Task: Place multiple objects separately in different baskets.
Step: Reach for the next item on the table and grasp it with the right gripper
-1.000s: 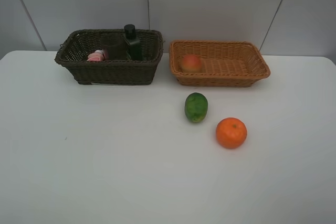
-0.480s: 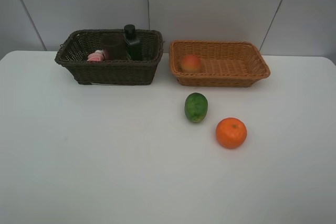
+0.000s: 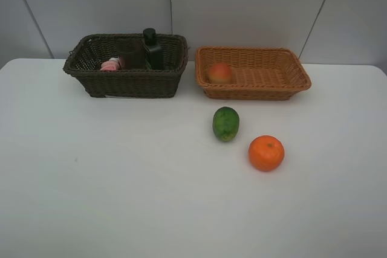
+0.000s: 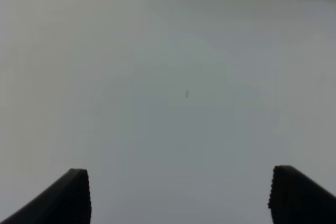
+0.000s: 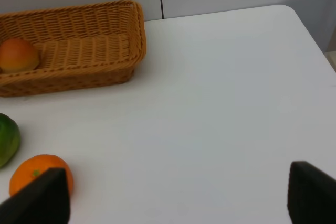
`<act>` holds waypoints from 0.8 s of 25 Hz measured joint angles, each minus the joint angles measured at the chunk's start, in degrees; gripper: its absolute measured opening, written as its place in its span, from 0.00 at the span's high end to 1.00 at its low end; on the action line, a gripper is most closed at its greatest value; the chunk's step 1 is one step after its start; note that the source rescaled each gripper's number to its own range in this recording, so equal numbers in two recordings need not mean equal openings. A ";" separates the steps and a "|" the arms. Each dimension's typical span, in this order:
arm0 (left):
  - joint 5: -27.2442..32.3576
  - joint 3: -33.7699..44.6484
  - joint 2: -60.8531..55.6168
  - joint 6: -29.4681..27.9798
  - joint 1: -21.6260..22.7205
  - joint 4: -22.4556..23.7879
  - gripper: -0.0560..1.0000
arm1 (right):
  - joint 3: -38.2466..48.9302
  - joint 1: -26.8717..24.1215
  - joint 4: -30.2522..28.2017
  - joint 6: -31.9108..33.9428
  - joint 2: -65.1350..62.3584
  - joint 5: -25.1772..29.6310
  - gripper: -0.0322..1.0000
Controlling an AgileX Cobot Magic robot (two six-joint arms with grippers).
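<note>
The left gripper (image 4: 181, 195) and right gripper (image 5: 178, 195) hung spread wide, empty. The green fruit (image 3: 225, 123) and orange (image 3: 266, 153) lay apart on the counter (image 3: 121, 179).

Soft, even light from above in all three views; weak shadows, no hard glare.

In the exterior high view the white table (image 3: 121, 197) is uniformly bright, greying slightly toward the lower corners. The green oval fruit (image 3: 225, 123) and the orange (image 3: 266, 153) cast only faint, tight shadows under themselves. The inside of the dark brown basket (image 3: 130, 83) is murky. The left wrist view is hazy and low in contrast, a bluish-grey wash, and the left gripper (image 4: 181, 174) shows as black, soft-edged shapes in the lower corners. The right wrist view is clearer: the weave of the orange-tan basket (image 5: 79, 56) reads crisply, while the right gripper (image 5: 178, 171) is blurred in the lower corners.
</note>
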 joint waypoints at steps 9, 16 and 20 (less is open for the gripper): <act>-2.47 7.24 -9.92 3.55 -3.92 -0.28 0.10 | 0.00 0.00 0.00 0.00 0.00 0.00 0.25; -7.30 9.44 -15.86 3.73 -4.43 0.28 0.10 | 0.00 0.00 0.00 0.00 0.00 0.00 0.25; -7.66 9.44 -15.86 3.69 -6.79 0.45 0.10 | 0.00 0.00 0.00 0.00 0.00 0.00 0.25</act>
